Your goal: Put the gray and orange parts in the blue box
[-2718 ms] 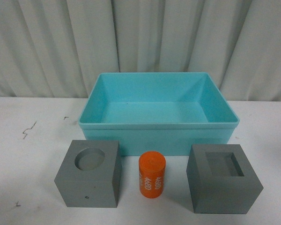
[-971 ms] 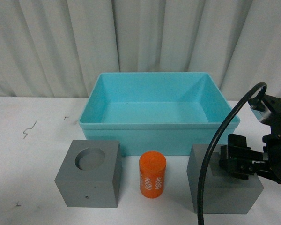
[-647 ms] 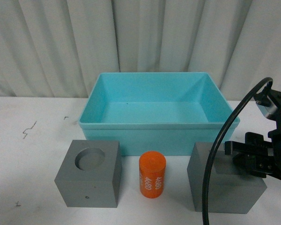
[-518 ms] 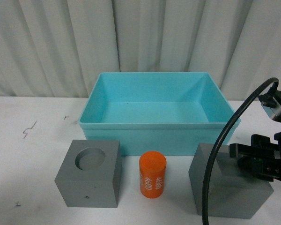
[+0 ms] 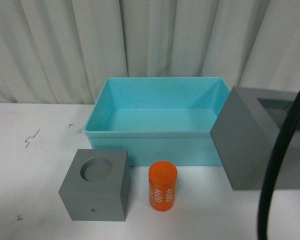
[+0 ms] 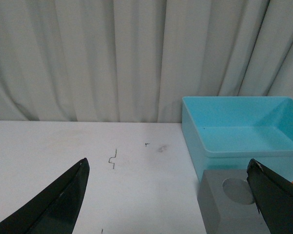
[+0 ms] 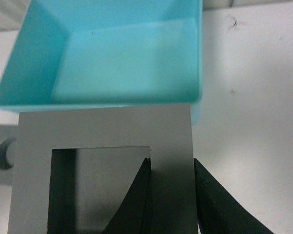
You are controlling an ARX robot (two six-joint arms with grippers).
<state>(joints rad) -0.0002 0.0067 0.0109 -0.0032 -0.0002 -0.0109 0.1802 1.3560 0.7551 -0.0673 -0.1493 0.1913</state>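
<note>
Nothing lies in the blue box [image 5: 155, 134] yet. The right gripper [image 7: 171, 165] is clamped on a wall of the square-recess cube [image 5: 245, 145], raised at the frame's right edge. The round-recess cube [image 5: 97, 197] and orange cylinder [image 5: 162, 187] (lower centre) remain to be placed. The left gripper [image 6: 168, 187] is spread wide, empty.

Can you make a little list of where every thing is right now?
Blue box: empty, on the table
Square-hole gray cube: held by the right gripper, raised beside the box, not inside
Round-hole gray cube: on the table, in front of the box
Orange cylinder: upright, beside that cube
Left gripper: open, empty
</note>
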